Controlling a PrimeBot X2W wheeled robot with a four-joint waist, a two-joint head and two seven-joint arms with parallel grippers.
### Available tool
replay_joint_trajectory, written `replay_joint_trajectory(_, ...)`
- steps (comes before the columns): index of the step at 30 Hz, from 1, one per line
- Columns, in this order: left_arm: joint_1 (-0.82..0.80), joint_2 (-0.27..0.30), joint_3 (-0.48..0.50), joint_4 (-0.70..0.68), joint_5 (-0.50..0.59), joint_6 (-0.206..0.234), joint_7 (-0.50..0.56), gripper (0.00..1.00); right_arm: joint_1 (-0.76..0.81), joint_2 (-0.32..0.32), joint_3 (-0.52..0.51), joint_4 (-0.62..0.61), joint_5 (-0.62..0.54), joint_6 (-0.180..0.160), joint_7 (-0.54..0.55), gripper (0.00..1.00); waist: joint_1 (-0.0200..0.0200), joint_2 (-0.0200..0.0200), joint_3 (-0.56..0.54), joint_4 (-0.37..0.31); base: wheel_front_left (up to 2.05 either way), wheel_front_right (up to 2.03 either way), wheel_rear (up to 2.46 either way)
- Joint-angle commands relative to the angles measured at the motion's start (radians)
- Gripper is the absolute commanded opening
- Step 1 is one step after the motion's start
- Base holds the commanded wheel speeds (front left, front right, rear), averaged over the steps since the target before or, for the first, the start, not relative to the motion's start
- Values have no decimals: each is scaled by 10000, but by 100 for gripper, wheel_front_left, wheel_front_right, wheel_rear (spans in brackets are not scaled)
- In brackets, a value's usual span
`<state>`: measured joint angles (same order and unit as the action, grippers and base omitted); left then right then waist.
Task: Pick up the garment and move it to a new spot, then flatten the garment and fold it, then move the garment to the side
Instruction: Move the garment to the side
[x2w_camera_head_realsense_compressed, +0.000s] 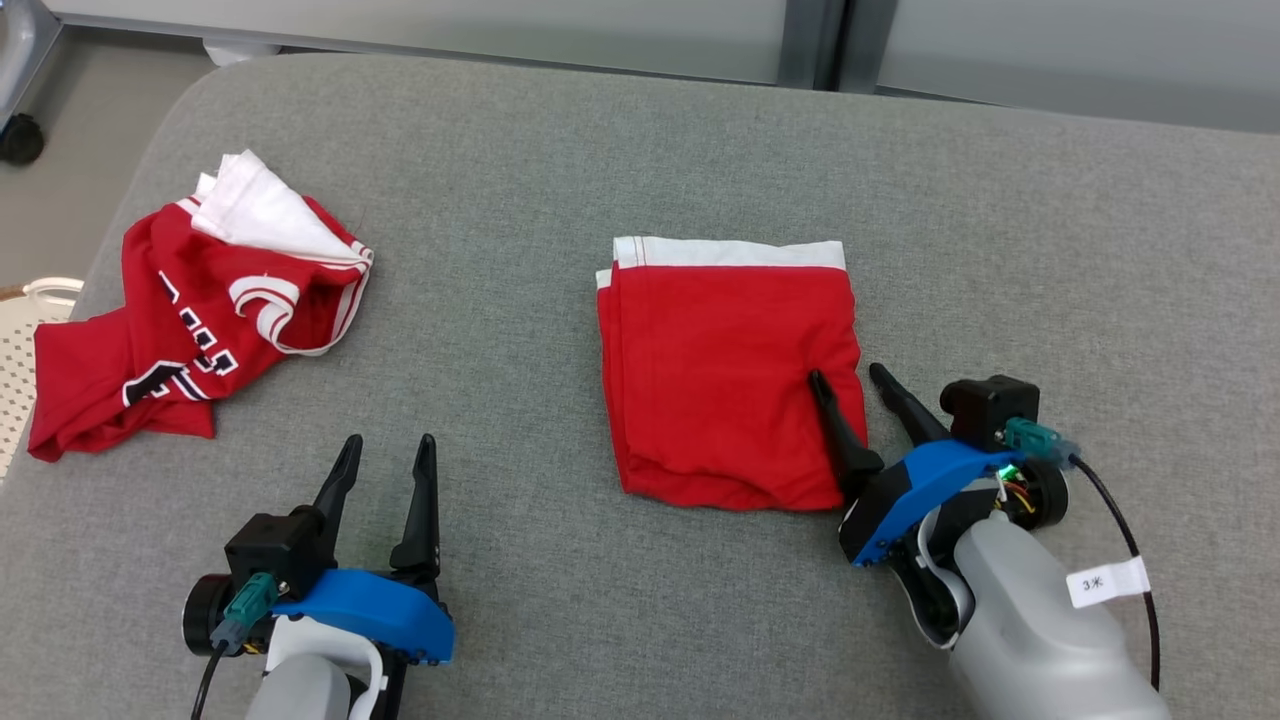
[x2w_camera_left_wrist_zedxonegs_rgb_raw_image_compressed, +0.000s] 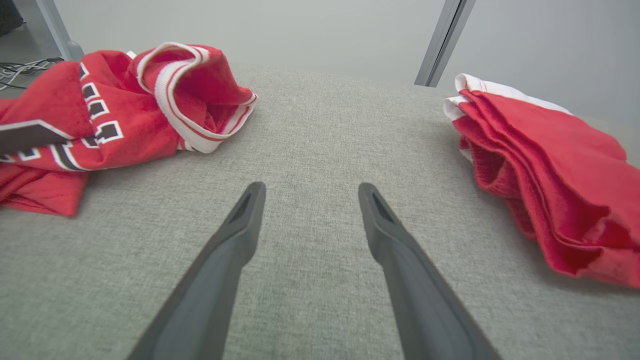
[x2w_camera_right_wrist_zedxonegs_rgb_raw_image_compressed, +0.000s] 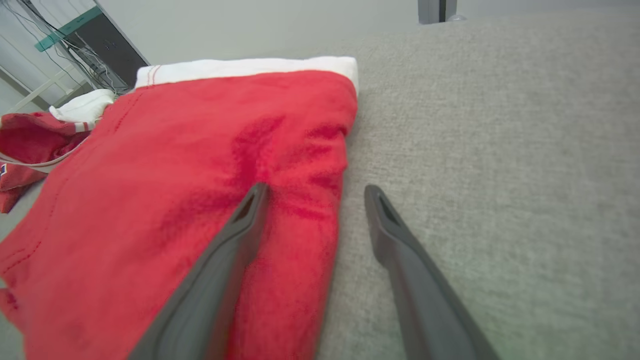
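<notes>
A folded red garment (x2w_camera_head_realsense_compressed: 725, 370) with a white band along its far edge lies in the middle of the grey cushion (x2w_camera_head_realsense_compressed: 640, 160). It also shows in the left wrist view (x2w_camera_left_wrist_zedxonegs_rgb_raw_image_compressed: 560, 180) and the right wrist view (x2w_camera_right_wrist_zedxonegs_rgb_raw_image_compressed: 190, 190). My right gripper (x2w_camera_head_realsense_compressed: 848, 375) is open at the garment's right edge, one finger over the red cloth and the other over bare cushion (x2w_camera_right_wrist_zedxonegs_rgb_raw_image_compressed: 315, 190). My left gripper (x2w_camera_head_realsense_compressed: 388, 455) is open over bare cushion at the lower left, with nothing between its fingers (x2w_camera_left_wrist_zedxonegs_rgb_raw_image_compressed: 310, 192).
A crumpled red jersey (x2w_camera_head_realsense_compressed: 190, 310) with white trim and dark lettering lies at the cushion's left side (x2w_camera_left_wrist_zedxonegs_rgb_raw_image_compressed: 110, 115). A white perforated basket (x2w_camera_head_realsense_compressed: 20, 340) stands beside the left edge. Floor and wall panels lie beyond the far edge.
</notes>
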<state>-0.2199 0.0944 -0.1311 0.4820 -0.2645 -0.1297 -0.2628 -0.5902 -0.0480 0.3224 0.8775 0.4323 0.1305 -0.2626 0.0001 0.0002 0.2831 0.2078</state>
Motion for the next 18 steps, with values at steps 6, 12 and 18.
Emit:
replay_joint_trajectory(6, -167, 101, 10, -119, -146, -16, -28, 100, -424, -26, 636, 746, 970, 4, -9, 0, -1, -2, 106, 40, 0, 0, 0)
replay_joint_trajectory(12, -166, 153, 83, -97, -148, -17, -28, 100, -557, -42, 788, 667, 1366, 3, -9, 0, -1, -2, 62, -131, 0, 0, 0)
replay_joint_trajectory(18, 93, 197, 60, -220, -74, -17, -28, 100, -115, -57, 280, 16, 1235, 3, -19, 0, -1, -2, -230, -802, 0, 0, 0)
